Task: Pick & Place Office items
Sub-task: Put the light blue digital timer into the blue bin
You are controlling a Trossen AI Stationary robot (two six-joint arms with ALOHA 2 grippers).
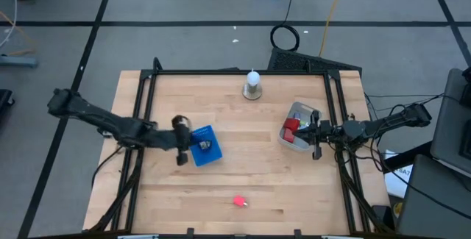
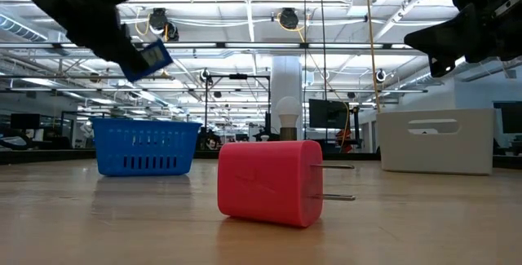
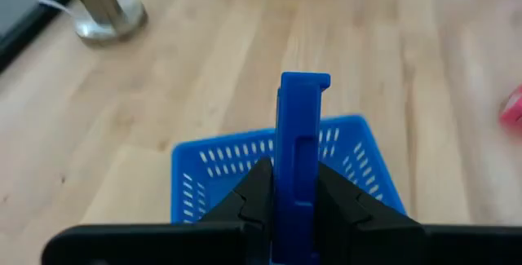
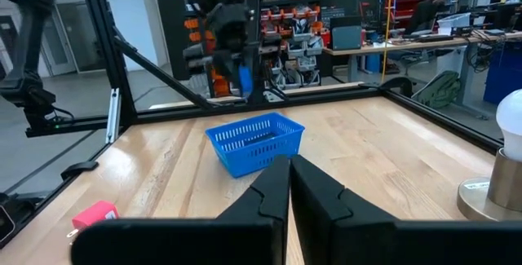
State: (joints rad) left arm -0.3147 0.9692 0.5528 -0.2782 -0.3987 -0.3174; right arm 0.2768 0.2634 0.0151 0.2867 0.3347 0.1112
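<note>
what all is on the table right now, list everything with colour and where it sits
blue basket: one, blue, left of the table's middle, below the left gripper
blue piece: one, blue, flat and narrow, clamped upright in the left gripper above the basket
small dark item: one, lying inside the blue basket; what it is cannot be told
red plug adapter: one, red with two metal prongs, lying on the near middle of the table
grey container: one, light grey, right side of the table, red pieces inside
light bulb on a stand: one, white bulb, metal base, far middle
left gripper: fingers shut on the blue piece
right gripper: fingers shut, empty, by the grey container
</note>
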